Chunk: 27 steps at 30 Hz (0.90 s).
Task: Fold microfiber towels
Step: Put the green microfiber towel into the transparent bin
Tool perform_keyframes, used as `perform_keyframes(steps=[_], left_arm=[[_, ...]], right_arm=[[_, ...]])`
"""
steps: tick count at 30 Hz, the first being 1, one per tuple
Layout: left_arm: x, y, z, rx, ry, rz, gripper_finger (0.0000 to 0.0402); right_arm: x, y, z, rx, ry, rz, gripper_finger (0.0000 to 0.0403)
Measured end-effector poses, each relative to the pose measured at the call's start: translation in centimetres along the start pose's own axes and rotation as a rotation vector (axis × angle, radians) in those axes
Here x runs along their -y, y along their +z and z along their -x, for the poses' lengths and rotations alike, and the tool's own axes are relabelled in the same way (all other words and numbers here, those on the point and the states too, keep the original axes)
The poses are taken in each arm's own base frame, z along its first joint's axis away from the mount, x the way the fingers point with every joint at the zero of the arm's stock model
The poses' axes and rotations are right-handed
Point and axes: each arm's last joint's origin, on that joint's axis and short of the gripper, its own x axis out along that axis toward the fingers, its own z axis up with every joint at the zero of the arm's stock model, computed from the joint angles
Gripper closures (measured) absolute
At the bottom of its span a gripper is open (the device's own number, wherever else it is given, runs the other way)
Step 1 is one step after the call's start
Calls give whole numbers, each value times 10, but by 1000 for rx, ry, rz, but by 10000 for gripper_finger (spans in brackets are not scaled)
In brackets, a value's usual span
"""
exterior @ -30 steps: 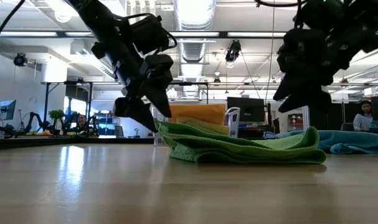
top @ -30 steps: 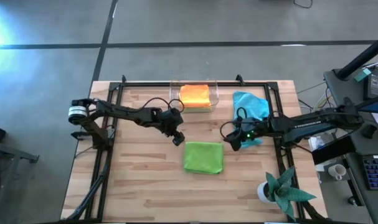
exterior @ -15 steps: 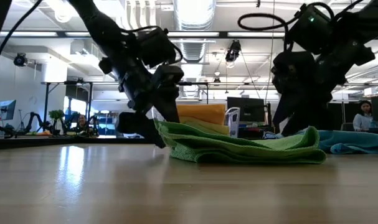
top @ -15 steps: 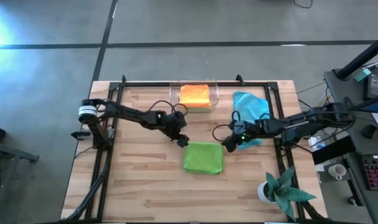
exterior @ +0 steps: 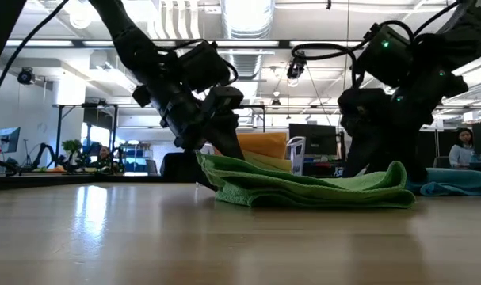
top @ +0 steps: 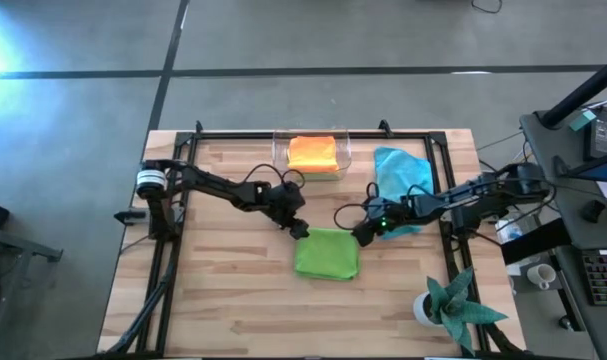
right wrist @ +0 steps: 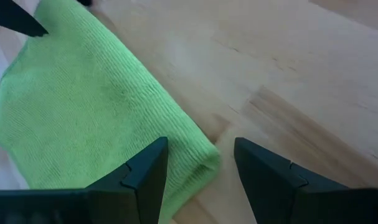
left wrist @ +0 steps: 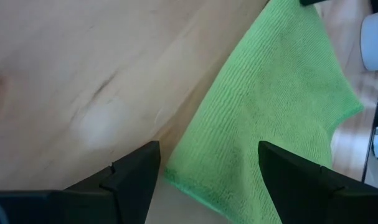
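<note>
Wooden table [top: 223,290] first: you have room all round the folded green towel [top: 326,253] lying near its middle, so keep the work there. The stacked orange towel [top: 312,153] at the far edge and the blue towel [top: 402,170] to the right are well clear. Your left gripper [top: 299,229] sits at the green towel's far left corner, fingers apart; your right gripper [top: 362,235] straddles the far right corner, fingers apart too. Bring both down evenly, pinch every layer at each corner, then lift together so the fold stays square.
</note>
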Motion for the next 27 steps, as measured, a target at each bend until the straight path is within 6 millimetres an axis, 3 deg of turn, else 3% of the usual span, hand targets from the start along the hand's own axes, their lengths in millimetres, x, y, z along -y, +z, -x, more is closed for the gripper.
perform_keyframes(steps=[7, 13, 27], left_arm=[[0, 1, -2, 2, 0, -9, 150], [0, 1, -3, 15, 3, -14, 202], [7, 8, -3, 86, -67, -43, 343]], right_arm=[[-1, 0, -7, -22, 36, 5, 218], [-2, -2, -8, -76, 70, 37, 238], [-18, 8, -8, -63, 107, 158, 382]])
